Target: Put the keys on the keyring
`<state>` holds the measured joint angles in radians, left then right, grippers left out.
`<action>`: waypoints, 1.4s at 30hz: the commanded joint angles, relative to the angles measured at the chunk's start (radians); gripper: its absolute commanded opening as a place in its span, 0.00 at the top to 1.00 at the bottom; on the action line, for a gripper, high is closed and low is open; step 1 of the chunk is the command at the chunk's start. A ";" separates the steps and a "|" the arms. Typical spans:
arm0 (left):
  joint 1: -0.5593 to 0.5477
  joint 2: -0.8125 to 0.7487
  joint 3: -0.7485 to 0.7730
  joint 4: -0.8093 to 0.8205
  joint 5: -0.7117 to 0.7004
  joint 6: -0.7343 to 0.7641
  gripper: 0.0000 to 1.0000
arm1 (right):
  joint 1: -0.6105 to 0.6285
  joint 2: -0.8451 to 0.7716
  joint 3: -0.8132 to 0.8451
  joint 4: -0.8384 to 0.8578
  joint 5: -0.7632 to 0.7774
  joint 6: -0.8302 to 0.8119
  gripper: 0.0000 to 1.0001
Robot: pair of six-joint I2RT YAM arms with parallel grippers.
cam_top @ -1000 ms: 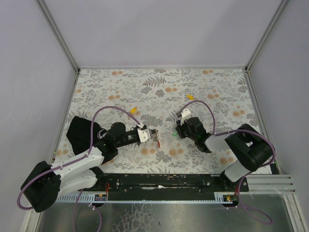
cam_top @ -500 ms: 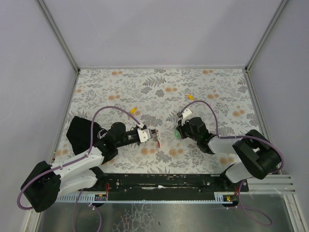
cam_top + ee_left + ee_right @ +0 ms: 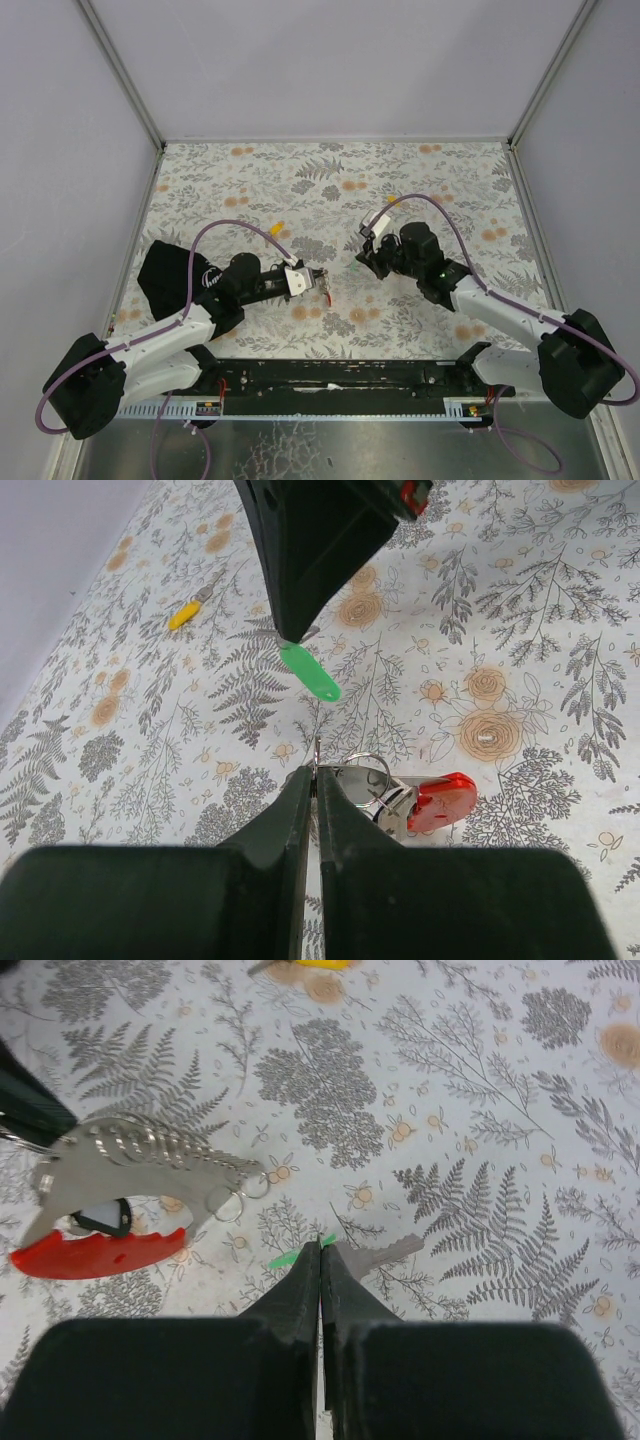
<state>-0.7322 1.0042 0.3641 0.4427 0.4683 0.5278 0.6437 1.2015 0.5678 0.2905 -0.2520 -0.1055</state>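
Observation:
My left gripper [image 3: 322,277] is shut on the thin metal ring of the keyring [image 3: 365,776], whose red fob [image 3: 441,800] hangs to the right of the jaws [image 3: 315,770]. In the right wrist view the keyring's grey tab [image 3: 130,1155] and red part [image 3: 100,1253] lie to the left. My right gripper [image 3: 362,256] is shut on the green key [image 3: 310,672]; its green cap [image 3: 285,1258] pokes out left of the jaws [image 3: 321,1245] and its metal blade [image 3: 385,1253] to the right. The green key hangs just beyond the keyring, apart from it.
One yellow key [image 3: 278,226] lies on the flowered cloth [image 3: 460,180] beyond the left gripper, also seen as the yellow key [image 3: 185,613] from the right wrist. Another yellow key [image 3: 393,199] lies beyond the right gripper. Grey walls ring the table.
The right gripper closed on the green key and lifted it off the cloth, with its arm stretching out towards the middle. The left arm with the keyring has stayed still.

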 commanded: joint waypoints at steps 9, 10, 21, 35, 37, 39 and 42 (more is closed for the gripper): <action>0.006 -0.022 0.030 0.001 0.058 -0.002 1.00 | 0.008 -0.027 0.325 -0.469 -0.317 -0.207 1.00; 0.007 -0.024 0.030 0.001 0.063 -0.002 1.00 | 0.008 -0.015 0.344 -0.491 -0.349 -0.234 1.00; 0.006 -0.039 0.027 0.009 0.110 -0.007 1.00 | 0.010 -0.015 0.386 -0.535 -0.543 -0.476 1.00; 0.010 -0.037 0.023 0.029 0.178 -0.015 1.00 | 0.129 0.030 0.376 -0.534 -0.383 -0.540 1.00; 0.013 -0.033 0.022 0.031 0.184 -0.014 1.00 | 0.152 0.023 0.358 -0.510 -0.350 -0.537 1.00; 0.013 -0.031 0.021 0.035 0.192 -0.014 1.00 | 0.167 0.013 0.340 -0.482 -0.324 -0.532 1.00; 0.014 -0.029 0.019 0.035 0.192 -0.011 1.00 | 0.187 0.007 0.325 -0.466 -0.290 -0.532 1.00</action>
<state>-0.7254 0.9825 0.3641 0.4118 0.6327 0.5240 0.8017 1.2350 0.9062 -0.2371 -0.6113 -0.6289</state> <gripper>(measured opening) 0.010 0.012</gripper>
